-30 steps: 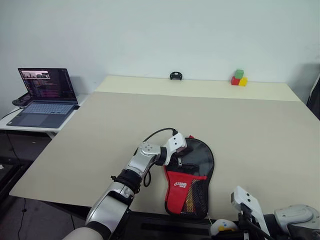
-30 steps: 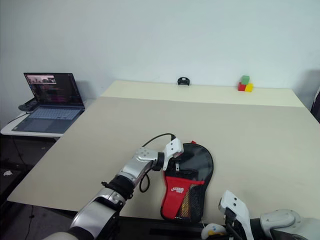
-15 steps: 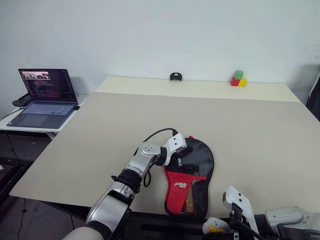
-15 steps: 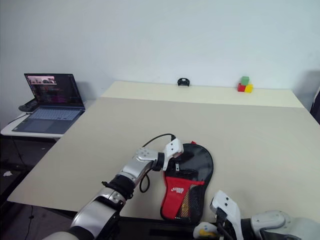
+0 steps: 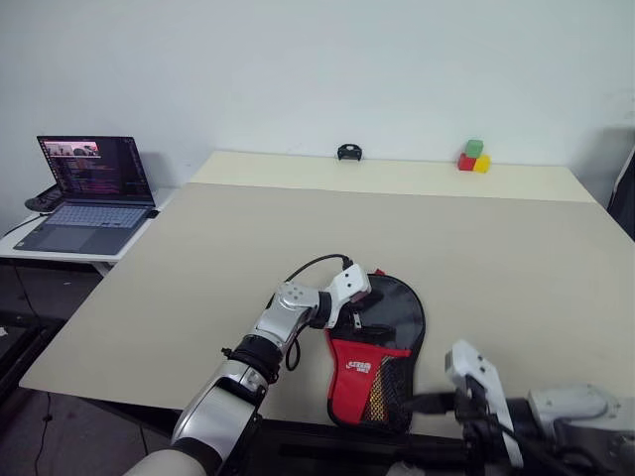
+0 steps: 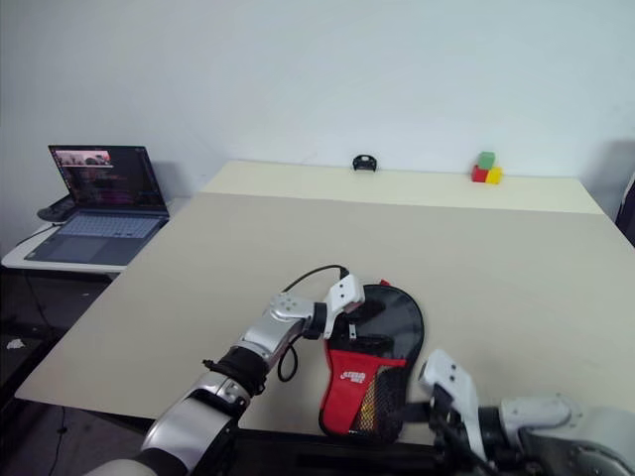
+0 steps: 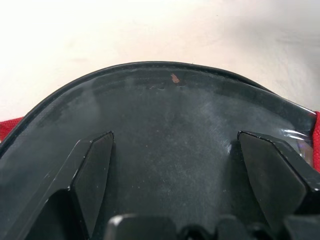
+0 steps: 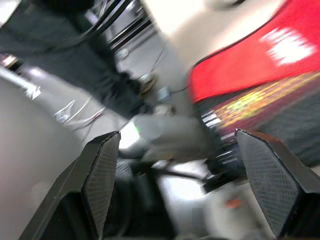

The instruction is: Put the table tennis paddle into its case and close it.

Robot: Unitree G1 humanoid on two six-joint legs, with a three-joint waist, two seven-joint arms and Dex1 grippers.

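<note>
Both sets of fingers stand wide with nothing between them. The left gripper [image 7: 172,165] has a finger [image 7: 92,172] on each side of the case's black round top, pads spread over the fabric rather than pinching it. I judge it is there to pin the pouch flat while the other arm works. The case [image 5: 377,352] lies at the near table edge, about six o'clock on the table [image 5: 298,238], round end away from the robot, red mesh-pocket end overhanging toward it. Its outline looks filled, so the paddle is probably already inside, though I cannot see it directly.

The right gripper [image 5: 437,402] hangs just beside the red end, at roughly four o'clock from the case, its fingers [image 8: 272,172] apart and pointing across toward it. That suits a reach for the zip, which I cannot make out.

Farther out, a laptop [image 5: 89,193] sits at nine o'clock, coloured blocks [image 5: 474,156] at one o'clock.
</note>
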